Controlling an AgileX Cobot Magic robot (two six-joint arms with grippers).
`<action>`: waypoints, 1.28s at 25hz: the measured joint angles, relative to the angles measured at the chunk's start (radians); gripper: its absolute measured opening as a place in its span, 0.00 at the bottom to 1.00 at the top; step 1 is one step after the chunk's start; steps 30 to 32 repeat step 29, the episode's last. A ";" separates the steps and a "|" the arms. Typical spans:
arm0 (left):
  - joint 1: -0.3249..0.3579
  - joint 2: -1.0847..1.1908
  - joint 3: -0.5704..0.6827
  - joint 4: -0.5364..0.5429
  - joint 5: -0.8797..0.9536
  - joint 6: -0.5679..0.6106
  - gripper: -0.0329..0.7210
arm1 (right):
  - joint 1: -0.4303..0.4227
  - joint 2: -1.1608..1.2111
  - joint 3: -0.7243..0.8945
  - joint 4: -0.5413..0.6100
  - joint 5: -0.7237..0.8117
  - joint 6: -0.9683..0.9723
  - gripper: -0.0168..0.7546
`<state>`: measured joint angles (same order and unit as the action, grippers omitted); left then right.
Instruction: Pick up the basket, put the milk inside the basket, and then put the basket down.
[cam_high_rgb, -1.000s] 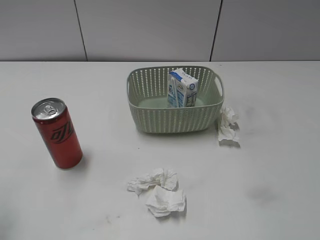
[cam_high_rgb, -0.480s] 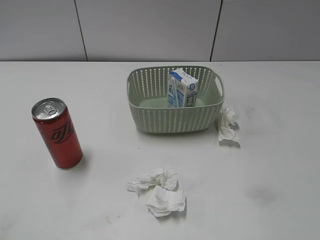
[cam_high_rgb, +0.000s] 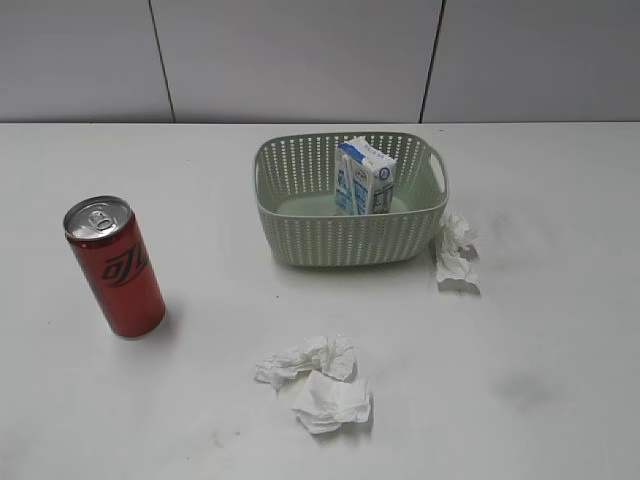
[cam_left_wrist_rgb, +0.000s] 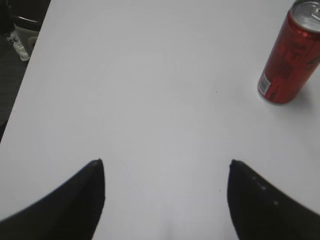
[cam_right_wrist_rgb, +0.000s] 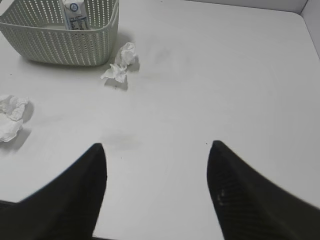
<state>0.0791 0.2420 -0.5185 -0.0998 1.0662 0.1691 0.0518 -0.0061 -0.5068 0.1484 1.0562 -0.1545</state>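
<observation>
While the white surface carries everything in the exterior view, neither arm shows there. Farthest left stands a tall red soda can, upright, its silver top and pull tab visible, well apart from the other items. Near the front centre lie two crumpled white tissues, touching each other. Behind them, toward the back, the pale green basket rests flat on the surface, and the milk stands upright inside it, toward the right half, its blue and white top rising just above the rim. Just beside the basket's right front corner lies another crumpled tissue, close against the wall or touching it. In the left wrist view the left tool hangs above bare surface with its two dark fingers spread wide and nothing between them; the can stands at the upper right. In the right wrist view the right tool is likewise spread wide and empty, with the basket and carton at the upper left.
</observation>
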 joint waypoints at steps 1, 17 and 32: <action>0.000 -0.013 0.003 0.000 -0.005 0.000 0.82 | 0.000 0.000 0.000 0.000 0.000 0.000 0.65; 0.000 -0.244 0.009 0.003 -0.009 -0.015 0.82 | 0.000 0.000 0.000 0.000 0.000 0.000 0.65; 0.000 -0.247 0.010 0.026 -0.009 -0.046 0.82 | 0.000 0.000 0.000 0.001 0.000 0.000 0.65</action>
